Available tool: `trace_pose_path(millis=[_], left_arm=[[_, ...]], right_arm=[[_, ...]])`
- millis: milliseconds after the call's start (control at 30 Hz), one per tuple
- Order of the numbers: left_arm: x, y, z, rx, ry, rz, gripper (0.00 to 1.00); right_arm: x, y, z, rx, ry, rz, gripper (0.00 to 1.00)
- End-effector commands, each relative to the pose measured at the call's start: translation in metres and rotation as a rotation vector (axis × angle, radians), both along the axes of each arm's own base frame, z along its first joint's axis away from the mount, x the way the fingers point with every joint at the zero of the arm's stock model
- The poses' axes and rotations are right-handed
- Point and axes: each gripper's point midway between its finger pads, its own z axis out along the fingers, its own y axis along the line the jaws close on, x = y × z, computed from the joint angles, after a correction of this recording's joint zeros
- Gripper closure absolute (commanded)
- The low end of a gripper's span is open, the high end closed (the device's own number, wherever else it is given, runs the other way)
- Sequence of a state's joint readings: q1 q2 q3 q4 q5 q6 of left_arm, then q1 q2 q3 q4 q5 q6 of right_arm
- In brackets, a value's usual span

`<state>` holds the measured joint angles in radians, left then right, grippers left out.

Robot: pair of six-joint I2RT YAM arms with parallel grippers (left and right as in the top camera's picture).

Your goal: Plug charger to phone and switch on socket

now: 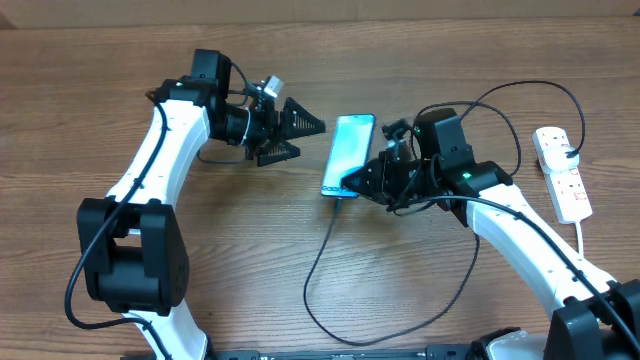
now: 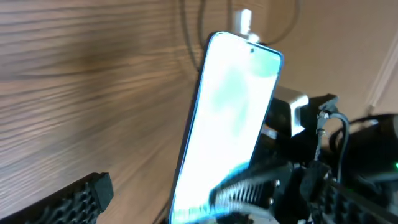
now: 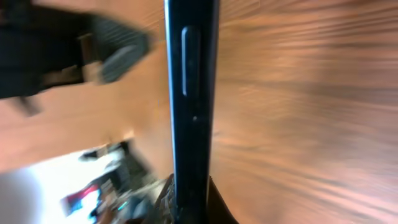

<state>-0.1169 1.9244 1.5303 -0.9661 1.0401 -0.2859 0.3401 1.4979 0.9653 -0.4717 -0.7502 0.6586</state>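
The right end effector (image 1: 362, 183) is clamped on the lower end of the phone (image 1: 351, 150). In the left wrist view one ribbed finger (image 2: 249, 183) lies across the bottom of the lit blue-and-white screen. The right wrist view shows the phone (image 3: 189, 93) edge-on, a dark strip with a long side button running down the middle of the frame. The phone is held up above the middle of the tabletop (image 1: 100, 120), its long side leaning a little to the right as seen from overhead, screen up.

The left end effector (image 1: 292, 133) is just to the left of the phone and apart from it, its two fingers spread and holding nothing. The tip of one finger (image 2: 74, 199) shows in the bottom corner of its own camera view.

The thin black charger (image 1: 320, 260) reaches the phone's lower end right beside the right end effector. Whether its tip is seated in the port cannot be told. From there it runs down toward the near edge, loops round and climbs back under the right arm.

The white socket (image 1: 563, 175) lies at the far right, well apart from the phone, with a black plug in its upper end
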Motion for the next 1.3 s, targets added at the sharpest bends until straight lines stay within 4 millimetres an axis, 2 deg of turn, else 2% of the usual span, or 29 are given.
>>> trace_pose_path(millis=[0, 167, 267, 400, 600, 767, 900, 1067, 1200, 1267], left_arm=[[0.003, 0.011, -0.013, 0.116, -0.008, 0.028, 0.00], [0.003, 0.027, -0.033, 0.260, 0.005, 0.055, 0.00], [0.005, 0.041, -0.045, 0.367, 0.003, 0.074, 0.00], [0.009, 0.058, -0.057, 0.487, -0.012, 0.097, 0.00], [0.013, 0.075, -0.066, 0.599, -0.027, 0.119, 0.00], [0.014, 0.084, -0.070, 0.652, -0.034, 0.130, 0.00], [0.015, 0.090, -0.072, 0.688, -0.038, 0.137, 0.00], [0.016, 0.091, -0.072, 0.697, -0.039, 0.139, 0.00], [0.016, 0.091, -0.072, 0.697, -0.039, 0.139, 0.00], [0.016, 0.091, -0.072, 0.697, -0.039, 0.139, 0.00]], right_arm=[[0.021, -0.027, -0.014, -0.205, -0.130, -0.065, 0.96], [0.016, -0.046, -0.032, -0.334, -0.110, -0.082, 0.96], [0.009, -0.049, -0.042, -0.370, -0.099, -0.030, 0.96], [-0.001, -0.054, -0.066, -0.418, -0.029, 0.014, 0.96], [-0.008, -0.055, -0.103, -0.459, 0.047, 0.088, 0.96], [-0.015, -0.055, -0.125, -0.462, 0.094, 0.138, 0.96], [-0.018, -0.049, -0.135, -0.389, 0.153, 0.149, 0.96], [-0.006, -0.058, -0.145, -0.382, 0.158, 0.110, 0.96], [0.000, -0.068, -0.146, -0.381, 0.160, 0.085, 0.96], [0.001, -0.070, -0.146, -0.382, 0.147, 0.091, 0.92]])
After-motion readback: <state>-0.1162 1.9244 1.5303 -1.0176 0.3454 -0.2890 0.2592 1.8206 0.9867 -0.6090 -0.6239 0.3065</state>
